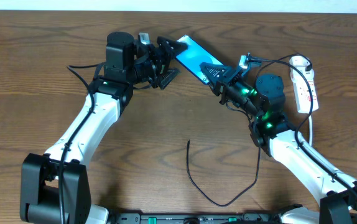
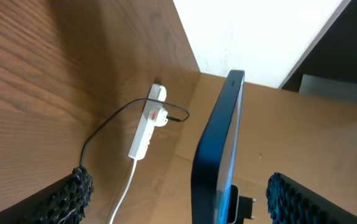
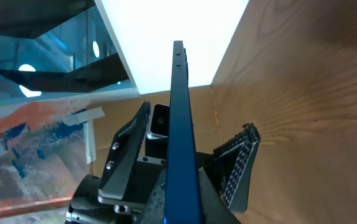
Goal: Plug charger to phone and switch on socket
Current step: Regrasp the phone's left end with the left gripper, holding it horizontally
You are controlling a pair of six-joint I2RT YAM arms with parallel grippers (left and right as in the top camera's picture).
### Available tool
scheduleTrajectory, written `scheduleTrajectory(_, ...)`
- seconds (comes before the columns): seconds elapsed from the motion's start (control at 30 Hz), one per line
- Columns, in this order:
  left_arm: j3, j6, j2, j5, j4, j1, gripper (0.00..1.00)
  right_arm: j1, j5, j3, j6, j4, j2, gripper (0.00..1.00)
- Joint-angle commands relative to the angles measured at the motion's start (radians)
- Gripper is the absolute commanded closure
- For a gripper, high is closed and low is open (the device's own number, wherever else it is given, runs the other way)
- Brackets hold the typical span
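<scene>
The phone (image 1: 191, 55), blue screen up, is held off the table between both arms at the back centre. My right gripper (image 1: 216, 73) is shut on its right end; in the right wrist view the phone (image 3: 178, 112) runs edge-on out of the jaws (image 3: 181, 211). My left gripper (image 1: 170, 61) is open around its left end; in the left wrist view the phone (image 2: 219, 143) stands between the wide-apart fingers (image 2: 185, 196), touching neither. The charger cable (image 1: 222, 202) lies in a loop at the front, its tip (image 1: 188, 142) free. The socket (image 1: 304, 84) lies at the right.
The socket (image 2: 147, 127) also shows in the left wrist view, with a black cable plugged in and its white cord (image 2: 124, 190) trailing forward. The white cord (image 1: 313, 127) runs beside my right arm. The table's back edge meets a white wall.
</scene>
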Motion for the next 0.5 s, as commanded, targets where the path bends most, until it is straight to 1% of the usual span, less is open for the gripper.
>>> scheduleTrajectory(0.0,0.034,-0.040,-0.022,-0.021,0.016,0.001,0.09,0.017,-0.006,0.014,0.057,0.016,-0.006,0.99)
scheduleTrajectory(0.27,0.034,-0.048,-0.022,-0.047,0.091,0.001,0.09,0.047,0.006,0.014,0.173,0.017,-0.006,0.99)
scheduleTrajectory(0.47,0.034,-0.073,-0.022,-0.047,0.095,0.002,0.09,0.055,0.007,0.014,0.232,0.017,-0.006,0.99)
